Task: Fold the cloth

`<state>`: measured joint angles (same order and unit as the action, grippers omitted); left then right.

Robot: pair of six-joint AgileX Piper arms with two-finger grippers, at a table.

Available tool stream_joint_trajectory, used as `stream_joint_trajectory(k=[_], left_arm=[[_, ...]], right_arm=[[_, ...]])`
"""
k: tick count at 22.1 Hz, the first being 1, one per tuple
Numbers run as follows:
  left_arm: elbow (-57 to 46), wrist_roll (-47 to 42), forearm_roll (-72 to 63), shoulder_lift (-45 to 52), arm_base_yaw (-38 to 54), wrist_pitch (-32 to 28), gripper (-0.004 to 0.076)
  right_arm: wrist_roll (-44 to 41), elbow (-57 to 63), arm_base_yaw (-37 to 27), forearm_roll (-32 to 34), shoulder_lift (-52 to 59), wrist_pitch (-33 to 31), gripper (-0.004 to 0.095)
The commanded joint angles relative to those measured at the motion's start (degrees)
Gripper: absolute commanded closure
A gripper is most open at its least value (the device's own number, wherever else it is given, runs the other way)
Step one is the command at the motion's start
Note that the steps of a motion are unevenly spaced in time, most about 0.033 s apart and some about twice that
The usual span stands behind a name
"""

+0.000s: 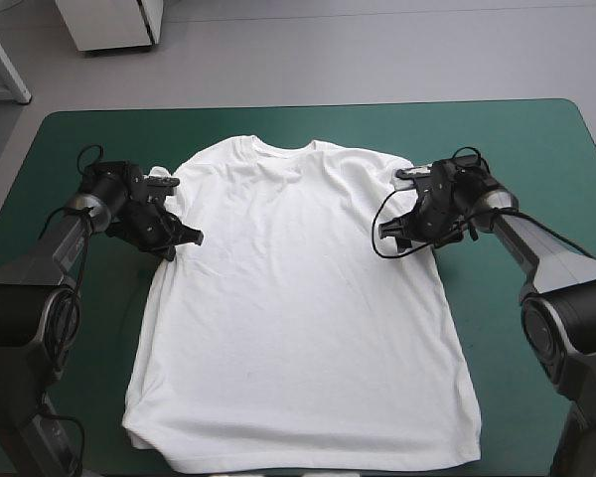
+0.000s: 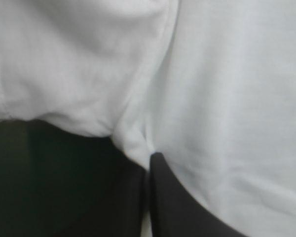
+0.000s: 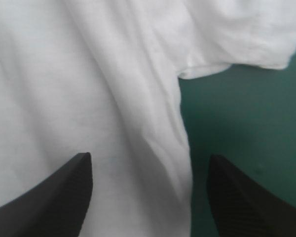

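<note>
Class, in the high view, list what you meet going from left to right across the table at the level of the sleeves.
Bare teal-green cover → left gripper → T-shirt → right gripper → bare cover again.

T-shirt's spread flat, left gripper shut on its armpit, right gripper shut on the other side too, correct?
No: the right gripper is open, fingers apart astride the side edge of the T-shirt, as the right wrist view shows. The T-shirt is spread flat and the left gripper is shut on its armpit.

One T-shirt (image 1: 298, 308), one table (image 1: 517, 149), two pincers: left pincer (image 1: 186, 238), right pincer (image 1: 387, 231)
</note>
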<state>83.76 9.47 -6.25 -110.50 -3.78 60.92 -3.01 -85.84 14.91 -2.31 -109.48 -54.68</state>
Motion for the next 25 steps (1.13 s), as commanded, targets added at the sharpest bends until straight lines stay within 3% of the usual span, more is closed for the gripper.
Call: stream_joint_trajectory(k=[1,4,6,7,13,18,25], left_arm=[[-0.1,-0.1,-2.7,0.4,-0.3,1.7,0.0733],[-0.1,-0.4,-2.7,0.4,-0.3,0.5,0.0733],[-0.1,-1.7,-2.6,0.7,-0.3,-0.4,0.0733],[0.5,-1.7,-2.5,1.2,-0.3,-0.4,0.0733],[11.8,-2.3,-1.8,8.5,-0.3,0.9,0.0733],[27.2,-2.3,0.3,16.4,-0.3,4.8,0.0733],[35.8,-2.3,6.7,22.0,-0.3,6.0,0.0733]], right_arm=[[0.8,-2.0,-0.3,-1.5,0.5,1.3,0.0366],[1.5,-2.0,-0.3,-3.3,-0.3,2.3,0.0502],[1.7,-2.0,-0.3,-3.9,0.4,4.6,0.0732],[1.7,-2.5,-0.3,-3.9,1.5,5.7,0.0925],[1.9,-14.5,-0.3,-1.4,8.9,-0.5,0.0927],[1.7,-30.1,-0.3,0.8,14.6,-9.9,0.0927],[0.5,-39.8,-0.3,5.4,17.7,-15.1,0.0927]])
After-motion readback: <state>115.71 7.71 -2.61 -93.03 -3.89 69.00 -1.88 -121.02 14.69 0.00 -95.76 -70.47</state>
